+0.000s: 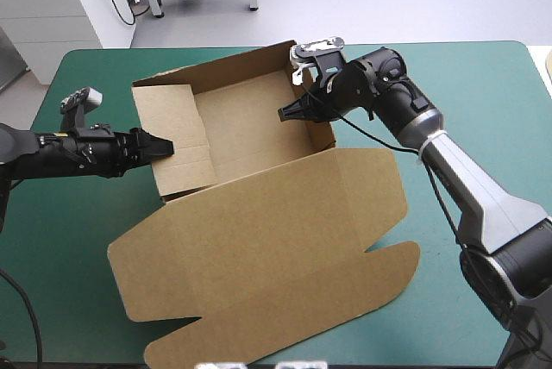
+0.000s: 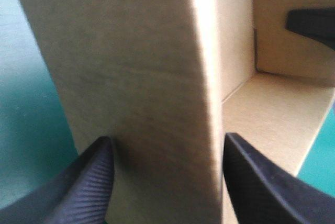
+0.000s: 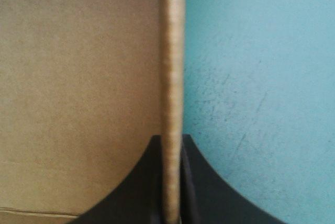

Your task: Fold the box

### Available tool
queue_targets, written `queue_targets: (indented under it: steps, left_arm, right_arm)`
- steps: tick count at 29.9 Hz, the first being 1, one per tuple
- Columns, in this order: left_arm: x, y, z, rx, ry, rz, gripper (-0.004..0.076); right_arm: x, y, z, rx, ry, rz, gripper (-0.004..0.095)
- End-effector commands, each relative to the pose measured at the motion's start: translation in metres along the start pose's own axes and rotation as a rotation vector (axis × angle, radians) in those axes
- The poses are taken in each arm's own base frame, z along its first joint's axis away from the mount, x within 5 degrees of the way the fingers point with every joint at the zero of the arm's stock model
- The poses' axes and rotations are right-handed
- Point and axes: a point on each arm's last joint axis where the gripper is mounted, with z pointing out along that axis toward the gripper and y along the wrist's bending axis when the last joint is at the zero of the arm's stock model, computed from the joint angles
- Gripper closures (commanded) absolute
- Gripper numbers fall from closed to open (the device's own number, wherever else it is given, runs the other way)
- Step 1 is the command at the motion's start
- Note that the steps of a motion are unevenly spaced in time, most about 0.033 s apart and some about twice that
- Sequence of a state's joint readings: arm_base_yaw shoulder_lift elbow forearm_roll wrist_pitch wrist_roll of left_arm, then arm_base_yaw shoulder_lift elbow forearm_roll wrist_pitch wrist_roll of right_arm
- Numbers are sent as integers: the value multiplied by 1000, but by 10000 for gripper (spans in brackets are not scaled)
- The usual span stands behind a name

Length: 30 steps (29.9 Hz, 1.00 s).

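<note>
From above, the box (image 1: 259, 248) sits mid-table on the teal-green cover (image 1: 466, 67), a tray with its walls up and its lid lying flat toward the near edge. Only the wrist views settle the grips. The left gripper (image 2: 165, 145) is spread wide, astride the tray's left wall. The right gripper (image 3: 171, 145) pinches the right wall's top edge, its fingers nearly meeting.

The left gripper (image 2: 167, 138), jaws apart, straddles the box (image 2: 136, 67) wall.
</note>
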State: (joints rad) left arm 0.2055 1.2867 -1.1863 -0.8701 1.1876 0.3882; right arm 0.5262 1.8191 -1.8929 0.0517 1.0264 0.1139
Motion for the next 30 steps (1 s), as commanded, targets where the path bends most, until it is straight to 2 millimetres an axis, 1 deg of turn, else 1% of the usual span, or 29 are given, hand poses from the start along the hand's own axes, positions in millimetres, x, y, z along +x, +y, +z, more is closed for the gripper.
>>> queue_targets:
  steps: [1,4,7,9,11,13,15,19,22,23,25,27,30]
  left_arm:
    - [-3,-10,-7,-49,-52,-21,316]
    - [-2,-9,-3,-117,-53,-11,318]
    - [-4,-11,1,-145,-83,-12,321]
    - [-5,-12,3,-161,-96,-19,353]
    - [-5,-14,5,-176,-102,-14,438]
    - [-5,-17,8,-171,-101,-4,563]
    - [-4,-22,12,-160,-107,18,736]
    - [-7,-38,20,-127,-155,80,731]
    - [-12,-56,27,-131,-181,187,731]
    - [-15,-62,31,-144,-184,230,731]
    - [-21,-72,37,-162,-181,251,731]
    - [-29,-79,47,-185,-160,272,731]
    - [-38,-84,70,-207,-88,308,731]
  right_arm:
    - [-13,18,-34,-58,-151,39,927]
    - [-11,29,-34,-76,-151,20,927]
    - [-8,38,-34,-79,-143,-10,927]
    - [-7,44,-34,-85,-142,-25,927]
    - [-7,46,-34,-85,-142,-31,927]
    - [-7,46,-34,-79,-144,-44,927]
    - [-7,44,-34,-59,-145,-56,927]
    - [-7,43,-34,-56,-143,-53,927]
    - [-7,34,-33,-20,-129,-55,928]
    - [-6,27,-33,8,-108,-51,927]
    - [-3,18,-33,51,-65,-43,928]
    - [1,4,-32,107,-4,-34,928]
    - [5,-15,-33,164,59,-3,928]
